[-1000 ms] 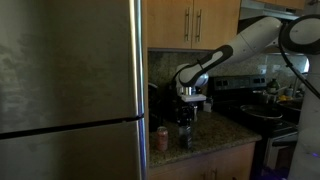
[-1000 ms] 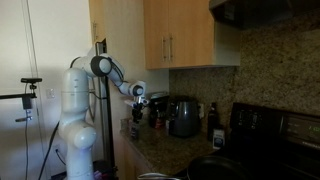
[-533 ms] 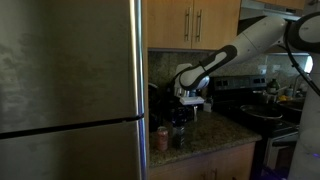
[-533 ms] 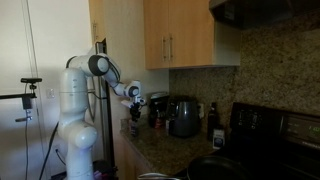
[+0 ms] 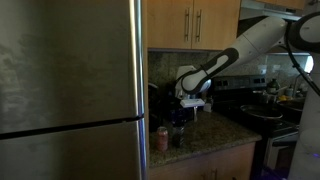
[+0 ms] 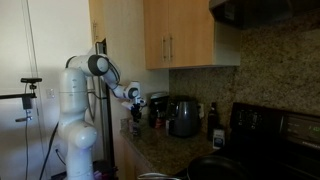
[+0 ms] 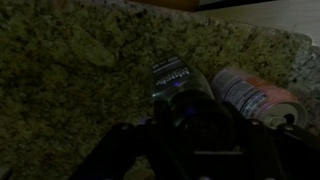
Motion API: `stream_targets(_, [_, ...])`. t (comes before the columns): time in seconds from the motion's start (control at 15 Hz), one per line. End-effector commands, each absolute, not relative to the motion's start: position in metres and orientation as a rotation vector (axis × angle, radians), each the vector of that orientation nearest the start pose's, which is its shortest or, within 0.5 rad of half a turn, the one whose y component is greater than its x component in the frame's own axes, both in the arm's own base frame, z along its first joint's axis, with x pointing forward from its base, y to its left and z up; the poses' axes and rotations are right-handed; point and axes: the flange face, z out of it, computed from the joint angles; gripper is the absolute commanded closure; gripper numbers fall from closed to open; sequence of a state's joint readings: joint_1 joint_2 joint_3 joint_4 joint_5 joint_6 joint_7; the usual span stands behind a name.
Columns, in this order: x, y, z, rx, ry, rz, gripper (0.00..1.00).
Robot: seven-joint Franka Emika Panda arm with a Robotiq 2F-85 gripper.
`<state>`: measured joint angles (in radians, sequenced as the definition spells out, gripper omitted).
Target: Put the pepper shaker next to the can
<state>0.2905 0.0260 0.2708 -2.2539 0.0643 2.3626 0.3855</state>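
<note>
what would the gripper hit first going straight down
Probably the worktop, met by the pepper shaker held in the gripper; the can sits just beside that line. The dim picture leaves depth unsure.

This is a home kitchen. A tall brushed-steel refrigerator (image 5: 70, 80) fills much of an exterior view, beside light wooden wall cupboards (image 5: 190, 22) with slim metal handles. A speckled granite worktop (image 5: 218, 132) runs beneath them, with matching speckled stone up the wall (image 6: 275, 75). A black boxy countertop appliance (image 6: 183, 117) and a black stove (image 6: 265, 125) stand along it.
</note>
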Motion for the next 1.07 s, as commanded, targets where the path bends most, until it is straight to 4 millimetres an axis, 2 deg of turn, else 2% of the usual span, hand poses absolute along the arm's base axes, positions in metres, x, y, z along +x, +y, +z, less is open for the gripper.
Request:
stream_targets(0.0, [0.442, 0.277, 0.36, -3.065, -0.198, -0.086, 0.09])
stream_targets(0.07, [0.44, 0.276, 0.359, -3.083, -0.182, -0.068, 0.04])
stream_targets(0.2, [0.439, 0.275, 0.357, -3.091, -0.177, -0.091, 0.0])
stream_targets(0.67, [0.444, 0.277, 0.363, -3.125, -0.186, -0.268, 0.0])
stream_targets(1.0, [0.45, 0.282, 0.365, -3.117, -0.19, -0.244, 0.0])
